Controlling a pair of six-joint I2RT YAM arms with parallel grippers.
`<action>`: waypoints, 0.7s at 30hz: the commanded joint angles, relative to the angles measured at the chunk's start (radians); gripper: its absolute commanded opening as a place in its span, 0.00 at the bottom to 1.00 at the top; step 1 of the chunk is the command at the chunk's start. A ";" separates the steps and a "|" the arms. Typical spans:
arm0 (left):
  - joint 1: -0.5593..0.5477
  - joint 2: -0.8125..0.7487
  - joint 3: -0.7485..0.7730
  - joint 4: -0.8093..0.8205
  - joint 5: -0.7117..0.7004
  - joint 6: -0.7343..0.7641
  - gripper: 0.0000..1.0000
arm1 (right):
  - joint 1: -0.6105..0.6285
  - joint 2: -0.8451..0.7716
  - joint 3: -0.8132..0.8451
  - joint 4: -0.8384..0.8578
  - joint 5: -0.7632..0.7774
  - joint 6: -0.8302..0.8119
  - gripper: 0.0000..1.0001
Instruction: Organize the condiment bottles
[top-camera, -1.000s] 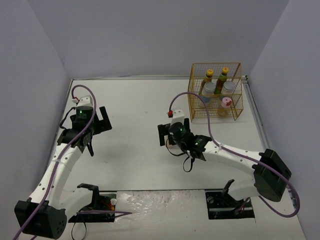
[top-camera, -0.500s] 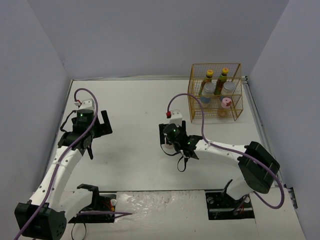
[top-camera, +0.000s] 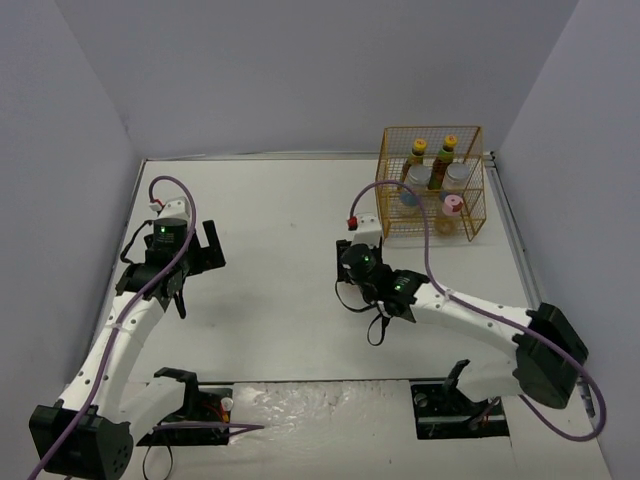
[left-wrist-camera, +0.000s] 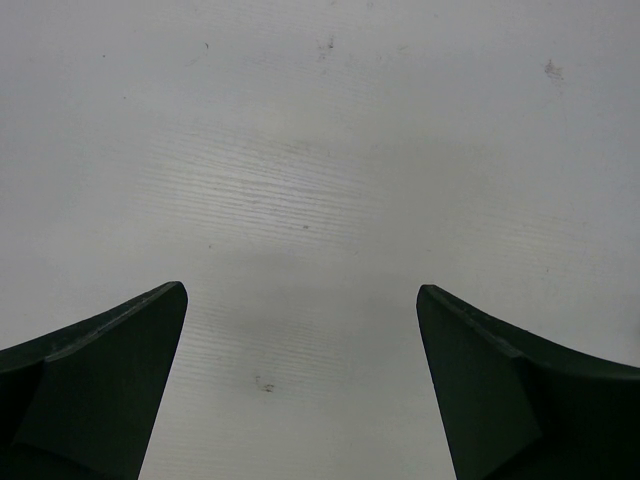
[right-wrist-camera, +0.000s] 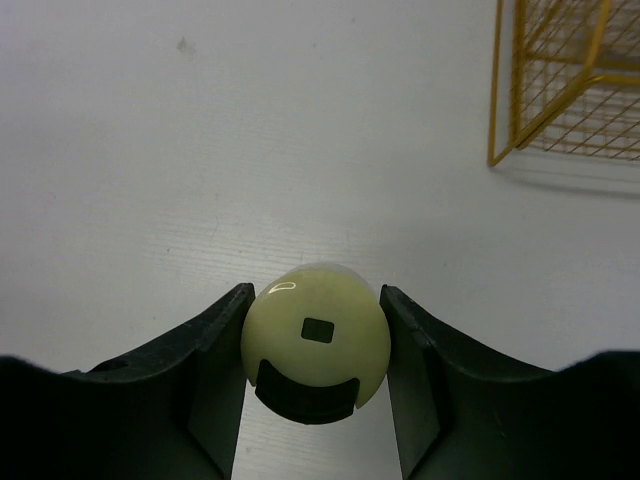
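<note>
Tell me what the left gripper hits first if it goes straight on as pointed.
Most likely the bare table: the left gripper, open and empty, points down at it, with nothing else in its wrist view.

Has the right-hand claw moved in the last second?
Yes. In the top view the right gripper shifted slightly right, toward the basket, and its jaws closed on a pale cap.

Looks like a robotics lab test cell, not a real kitchen. Bare white table (top-camera: 280, 200) boxed in by blank grey walls (top-camera: 300, 70), two arms (top-camera: 120, 335) bolted at its edge, purple cables (top-camera: 395, 184) looping loose (very bench-rig). Only props: a wire basket (top-camera: 384, 200) of bottles (top-camera: 444, 160), ahead and right of the right gripper (right-wrist-camera: 315, 300).
</note>
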 joint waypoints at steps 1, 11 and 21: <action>0.008 -0.011 0.016 0.052 0.011 0.009 0.97 | -0.092 -0.222 0.051 -0.023 0.031 -0.119 0.00; 0.009 -0.008 0.015 0.055 0.017 0.011 0.97 | -0.474 -0.300 0.141 -0.039 -0.265 -0.356 0.00; 0.009 -0.016 0.010 0.058 0.012 0.018 0.97 | -0.668 -0.131 0.259 0.046 -0.453 -0.434 0.00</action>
